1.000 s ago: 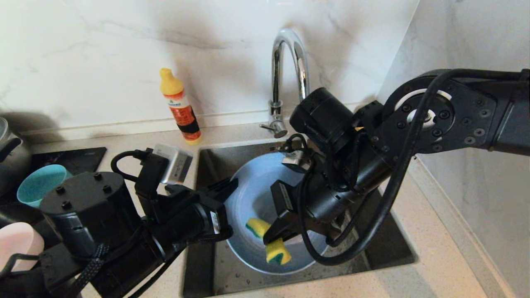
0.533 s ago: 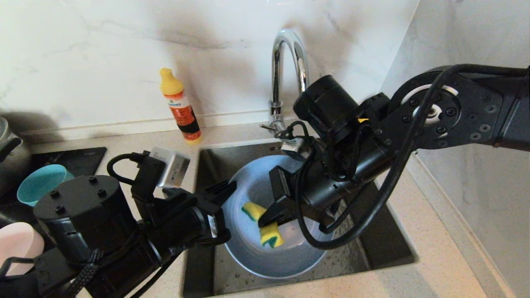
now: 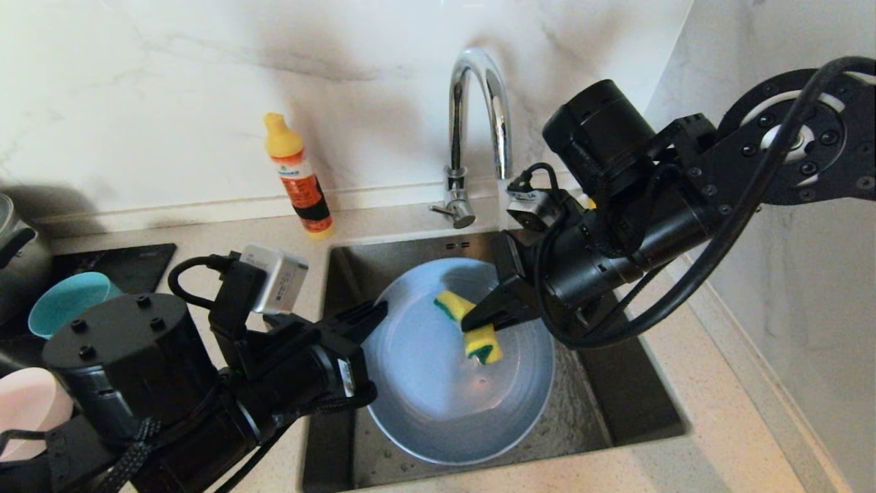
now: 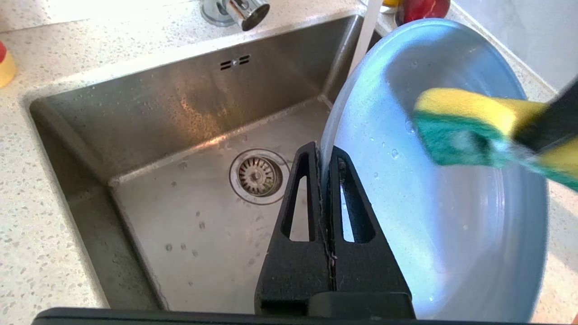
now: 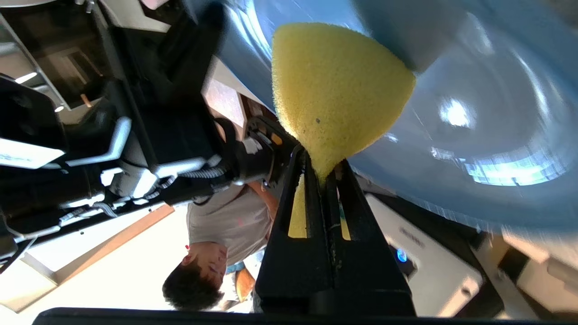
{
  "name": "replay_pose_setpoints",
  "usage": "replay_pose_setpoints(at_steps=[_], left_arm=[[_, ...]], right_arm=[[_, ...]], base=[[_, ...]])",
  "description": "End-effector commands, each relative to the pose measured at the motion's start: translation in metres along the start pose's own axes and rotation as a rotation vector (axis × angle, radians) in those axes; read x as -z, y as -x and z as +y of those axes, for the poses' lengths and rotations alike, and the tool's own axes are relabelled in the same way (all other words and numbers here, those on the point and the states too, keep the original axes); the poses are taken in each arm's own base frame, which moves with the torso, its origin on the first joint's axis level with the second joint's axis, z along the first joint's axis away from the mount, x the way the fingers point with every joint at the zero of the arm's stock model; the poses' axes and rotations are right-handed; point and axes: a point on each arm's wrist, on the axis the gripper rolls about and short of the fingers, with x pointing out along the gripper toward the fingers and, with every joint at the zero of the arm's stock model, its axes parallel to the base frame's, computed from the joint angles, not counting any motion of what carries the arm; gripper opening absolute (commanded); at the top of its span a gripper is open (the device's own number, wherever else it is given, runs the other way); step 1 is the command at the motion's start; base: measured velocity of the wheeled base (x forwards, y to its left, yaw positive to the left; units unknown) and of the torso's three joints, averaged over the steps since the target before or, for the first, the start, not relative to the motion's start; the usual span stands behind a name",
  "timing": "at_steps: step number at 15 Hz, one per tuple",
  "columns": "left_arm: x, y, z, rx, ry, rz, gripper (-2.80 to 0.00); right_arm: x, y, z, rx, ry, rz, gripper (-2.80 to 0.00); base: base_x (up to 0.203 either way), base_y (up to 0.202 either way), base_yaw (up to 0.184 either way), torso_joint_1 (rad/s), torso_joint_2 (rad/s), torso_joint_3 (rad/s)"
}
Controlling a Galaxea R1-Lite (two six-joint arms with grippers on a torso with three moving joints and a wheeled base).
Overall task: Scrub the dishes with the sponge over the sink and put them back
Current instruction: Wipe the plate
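A: From above: left hand [image 3: 373, 316] clamps the slate-blue plate [image 3: 438, 404] by its rim, tilted over the sink [image 3: 636, 404]; right hand [image 3: 479, 320] pinches the sponge [image 3: 472, 327] against it.

B: Left wrist alone reveals the strainer drain [image 4: 258, 175]; right wrist shows yellow foam squeezed between closed fingers [image 5: 311, 189].

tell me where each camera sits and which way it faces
Head: high on the robot, facing down at the sink; both arms show.
Left wrist: behind the left hand, shut on the plate rim, facing the basin.
Right wrist: behind the right hand, shut on the sponge, facing the plate.
All three share plate and sponge.
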Motion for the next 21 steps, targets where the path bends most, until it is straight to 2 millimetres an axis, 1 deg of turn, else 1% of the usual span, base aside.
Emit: replay_pose_setpoints(at_steps=[1,3,5,9,12,15,18,21], left_arm=[[-0.003,0.001,0.0,-0.002,0.004,-0.017,-2.8],[-0.004,0.002,0.0,-0.002,0.005,-0.019,-2.8],[-0.005,0.001,0.0,-0.001,0.005,-0.025,-2.8],[-0.007,0.001,0.0,-0.002,0.007,-0.032,-2.8],[-0.006,0.0,0.0,-0.003,0.017,-0.027,-2.8],[-0.004,-0.002,0.0,-0.002,0.018,-0.019,-2.8],[-0.003,-0.001,0.0,-0.002,0.019,-0.015,-2.8],[-0.005,-0.001,0.0,-0.003,0.019,-0.023,-2.8]], right_arm=[[0.003,0.012,-0.004,0.019,-0.027,0.005,-2.8],[0.006,0.017,-0.007,0.043,-0.046,0.022,-2.8],[0.009,0.017,-0.012,0.062,-0.061,0.038,-2.8],[0.018,0.0,-0.022,0.101,-0.083,0.109,-2.8],[0.025,-0.028,-0.019,0.119,-0.067,0.179,-2.8],[0.026,-0.047,-0.011,0.106,-0.037,0.203,-2.8],[0.023,-0.054,-0.001,0.081,-0.011,0.195,-2.8],[0.02,-0.047,0.006,0.043,0.013,0.153,-2.8]], base=[[0.0,0.0,0.0,0.0,0.0,0.0],[0.0,0.0,0.0,0.0,0.0,0.0],[0.0,0.0,0.0,0.0,0.0,0.0],[0.0,0.0,0.0,0.0,0.0,0.0],[0.0,0.0,0.0,0.0,0.0,0.0],[0.0,0.0,0.0,0.0,0.0,0.0],[0.0,0.0,0.0,0.0,0.0,0.0],[0.0,0.0,0.0,0.0,0.0,0.0]])
